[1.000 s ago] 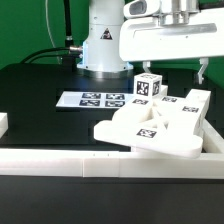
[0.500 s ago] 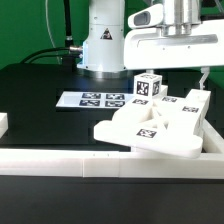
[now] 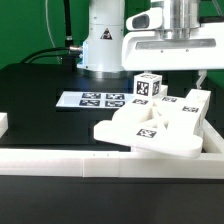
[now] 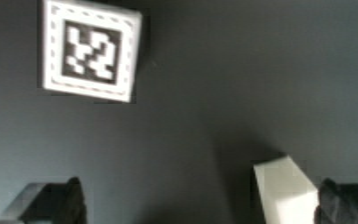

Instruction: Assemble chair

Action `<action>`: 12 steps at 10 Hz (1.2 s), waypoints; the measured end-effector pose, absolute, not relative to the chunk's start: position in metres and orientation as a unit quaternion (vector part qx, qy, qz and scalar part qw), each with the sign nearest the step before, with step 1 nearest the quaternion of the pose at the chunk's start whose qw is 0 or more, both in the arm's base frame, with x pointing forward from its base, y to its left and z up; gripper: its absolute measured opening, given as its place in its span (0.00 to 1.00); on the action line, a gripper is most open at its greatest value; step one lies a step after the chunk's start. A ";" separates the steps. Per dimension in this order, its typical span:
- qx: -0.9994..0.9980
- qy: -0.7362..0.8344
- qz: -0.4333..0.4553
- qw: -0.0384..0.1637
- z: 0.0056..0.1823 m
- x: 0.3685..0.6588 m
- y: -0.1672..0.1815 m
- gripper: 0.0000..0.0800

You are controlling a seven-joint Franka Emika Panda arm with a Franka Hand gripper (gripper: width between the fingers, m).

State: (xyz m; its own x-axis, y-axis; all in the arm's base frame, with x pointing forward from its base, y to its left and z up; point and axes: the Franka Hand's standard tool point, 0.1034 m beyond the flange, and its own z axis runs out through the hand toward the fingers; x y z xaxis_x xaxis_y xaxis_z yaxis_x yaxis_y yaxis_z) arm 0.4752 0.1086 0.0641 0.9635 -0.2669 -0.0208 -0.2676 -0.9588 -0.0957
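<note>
While the jaws stand wide open and hold nothing, the gripper (image 4: 190, 203) is hung low just behind the chair parts (image 3: 152, 128). These are piled near the low white wall (image 3: 100, 161), on the exterior view's right. If it is lowered off-centre, the tagged cube (image 3: 148, 87) could be knocked over.

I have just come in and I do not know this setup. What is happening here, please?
A robot arm is putting a chair together from white parts, which lie piled on the black table beside a low white wall. The gripper hangs just behind the pile with its jaws open and holds nothing. A flat marker board lies on the table towards the exterior view's left of the pile.
</note>
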 end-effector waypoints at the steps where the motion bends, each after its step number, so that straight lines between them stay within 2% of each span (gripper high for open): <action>1: -0.989 0.137 0.002 0.050 0.065 0.479 0.108 0.81; 5: -0.991 0.125 0.008 0.044 0.054 0.462 0.108 0.81; 7: -0.991 0.124 0.015 0.044 0.054 0.462 0.108 0.81; 8: -0.990 0.125 0.044 0.045 0.053 0.458 0.105 0.81; 12: -0.987 0.151 0.049 0.035 0.041 0.443 0.081 0.81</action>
State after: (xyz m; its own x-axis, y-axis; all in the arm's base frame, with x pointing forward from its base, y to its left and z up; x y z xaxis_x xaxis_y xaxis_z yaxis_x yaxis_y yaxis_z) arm 0.4434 0.0811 0.0413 0.9496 -0.2944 -0.1076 -0.3012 -0.9521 -0.0532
